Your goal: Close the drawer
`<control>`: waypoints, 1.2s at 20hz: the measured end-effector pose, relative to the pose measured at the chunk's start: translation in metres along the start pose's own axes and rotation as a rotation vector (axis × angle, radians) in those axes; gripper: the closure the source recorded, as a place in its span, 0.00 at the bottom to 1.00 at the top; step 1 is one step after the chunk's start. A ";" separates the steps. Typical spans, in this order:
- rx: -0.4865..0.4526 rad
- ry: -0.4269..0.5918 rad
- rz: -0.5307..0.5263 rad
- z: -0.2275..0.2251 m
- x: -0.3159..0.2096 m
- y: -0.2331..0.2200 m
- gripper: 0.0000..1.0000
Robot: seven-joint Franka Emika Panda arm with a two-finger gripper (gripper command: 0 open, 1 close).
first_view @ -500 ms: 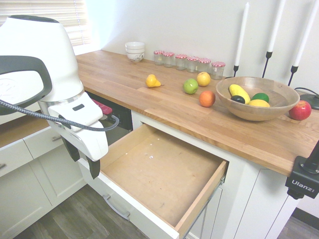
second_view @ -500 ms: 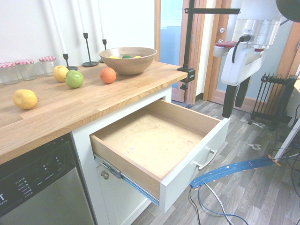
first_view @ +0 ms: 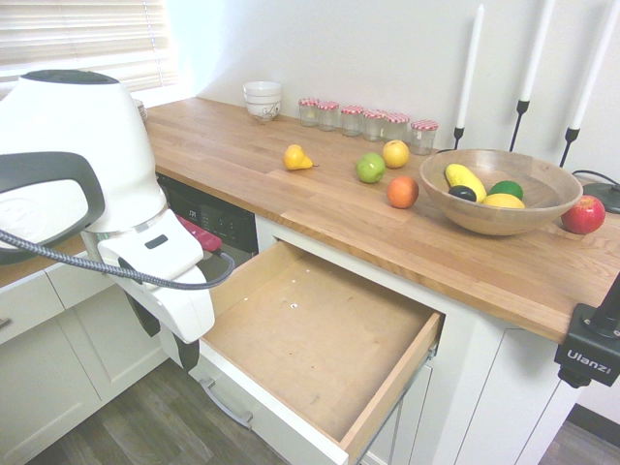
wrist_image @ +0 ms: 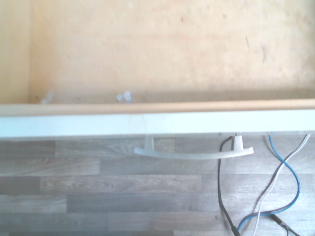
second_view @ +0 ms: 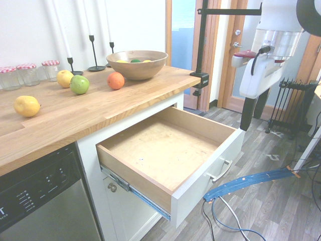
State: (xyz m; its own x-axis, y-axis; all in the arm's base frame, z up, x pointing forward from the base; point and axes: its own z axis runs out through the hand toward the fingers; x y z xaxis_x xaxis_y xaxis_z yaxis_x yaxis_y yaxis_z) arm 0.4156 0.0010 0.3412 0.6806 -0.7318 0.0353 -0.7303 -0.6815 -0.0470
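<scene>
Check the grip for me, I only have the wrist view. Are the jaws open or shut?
Observer: Open. The gripper has its two dark fingers apart with nothing between them.
Operator: Copy. What shows along the side of the drawer?
Observer: A metal slide is exposed on the outside of the drawer, toward the dishwasher.
Operator: Anything on the counter that I should know about?
Observer: A wooden bowl holding fruit stands on the counter.

White drawer front [second_view: 208, 173], light wooden countertop [first_view: 320, 184], red-and-white checked jar lids [first_view: 353, 109], green apple [first_view: 370, 168]
</scene>
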 end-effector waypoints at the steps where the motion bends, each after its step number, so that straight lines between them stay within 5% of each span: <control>1: -0.003 -0.002 -0.002 0.010 -0.001 0.003 0.00; 13: -0.068 -0.068 -0.010 0.149 -0.007 0.046 0.00; 20: -0.030 -0.064 -0.055 0.210 -0.004 0.044 0.00; 21: -0.026 -0.069 -0.059 0.215 -0.003 0.040 1.00; 24: -0.006 -0.071 -0.059 0.220 0.003 0.028 1.00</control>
State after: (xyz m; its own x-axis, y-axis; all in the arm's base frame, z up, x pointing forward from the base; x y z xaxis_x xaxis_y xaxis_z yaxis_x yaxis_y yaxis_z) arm 0.4097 -0.0188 0.1205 0.7249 -0.6881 -0.0331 -0.6889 -0.7237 -0.0410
